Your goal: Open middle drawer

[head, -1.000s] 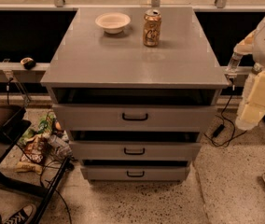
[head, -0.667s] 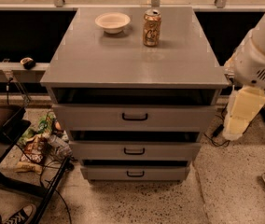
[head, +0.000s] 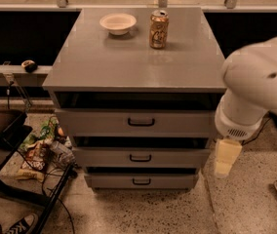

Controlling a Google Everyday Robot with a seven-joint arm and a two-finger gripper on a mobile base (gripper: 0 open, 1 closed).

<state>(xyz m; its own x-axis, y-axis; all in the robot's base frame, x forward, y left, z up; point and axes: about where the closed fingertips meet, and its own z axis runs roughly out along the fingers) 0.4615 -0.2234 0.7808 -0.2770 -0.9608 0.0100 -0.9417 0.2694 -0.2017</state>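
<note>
- Hand (head: 226,158) has dropped and swung in, now just beside the right end of the middle drawer (head: 177,158); open or closed, I cannot tell.
- Drawer, second of three, isn't pulled out; handle (head: 140,158) untouched, so the reach is only beginning.

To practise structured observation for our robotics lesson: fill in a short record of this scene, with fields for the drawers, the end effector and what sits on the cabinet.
Cabinet: grey cabinet with three stacked drawers
Middle drawer: middle drawer looks shut, black bar handle untouched
End effector: end effector right of the cabinet, level with the middle drawer, apart from its handle
On top: white bowl and drinks can, apart
Floor, left: litter
</note>
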